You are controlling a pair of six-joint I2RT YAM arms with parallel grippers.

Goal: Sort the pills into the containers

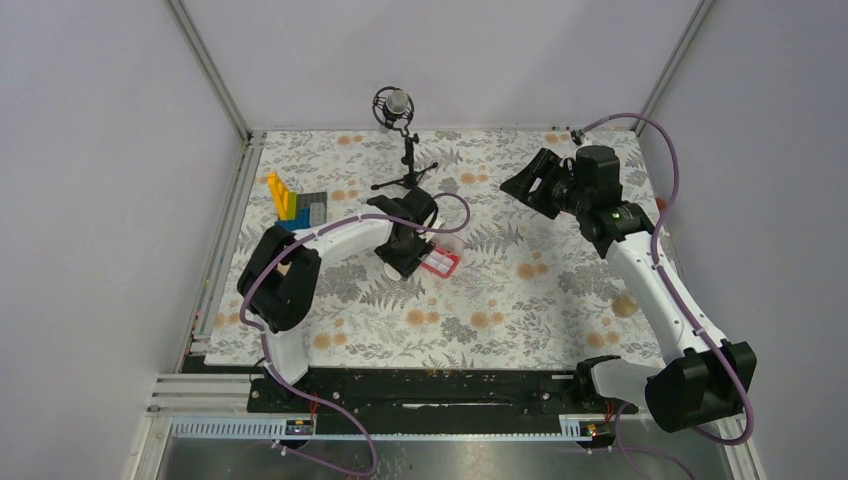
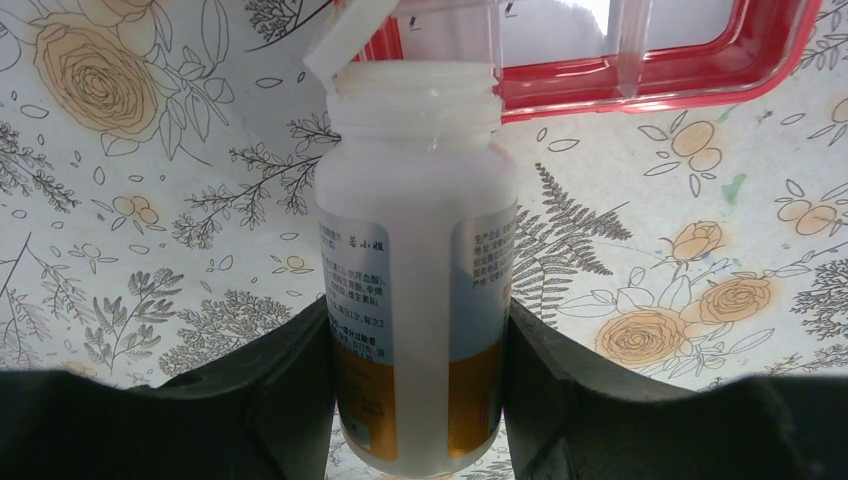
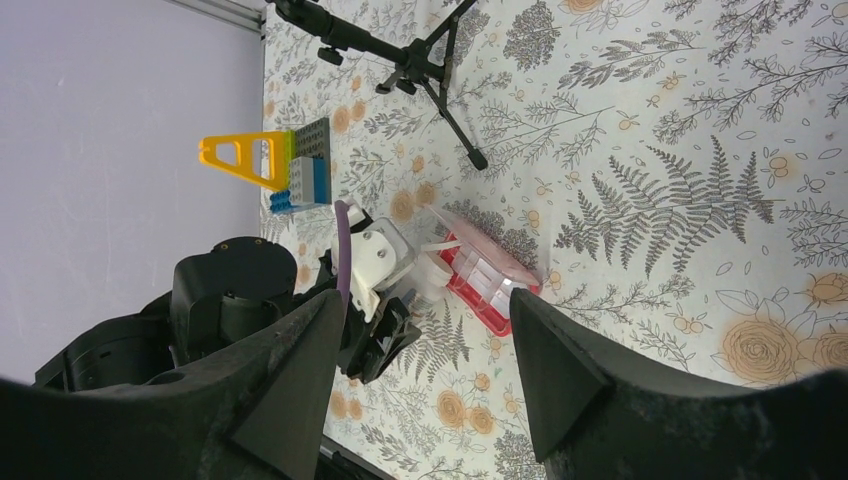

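Flower-print cloth [image 1: 520, 300] covers the tabletop, with pale walls on three sides.

**Risks from here (judgement):**
- The white bottle [image 2: 415, 200] is tipped mouth-first toward the near rim of the pink compartment box [image 2: 760, 60], with its flip cap [image 2: 350, 40] hanging open. If the mouth sits short of the rim, the pills would drop onto the cloth and be hard to find among the printed orange flowers.
- Too steep a tilt could pour several pills at once, some into the wrong compartment.
- The box looks light, so a nudge from the bottle neck could slide it or knock its raised clear lid.
- The grip is low on the bottle body, so a twist during pouring could let it slip.

**End effectors:**
- Left end effector [image 2: 415, 345]: fingers partly closed, clamped on either side of the lower half of the white bottle. The bottle is held off the cloth.
- Right end effector [image 3: 425, 300]: jaws apart, nothing between them, raised well away from the box and looking down on it.

**Task items:**
- The box lies just beside the left end effector, mid-tabletop.
- The clear yellowish bottle [image 1: 626, 303] stands near the right arm, well apart from the box.
- No pills can be made out in any view.
- Whether the bottle mouth touches the box, I cannot tell.
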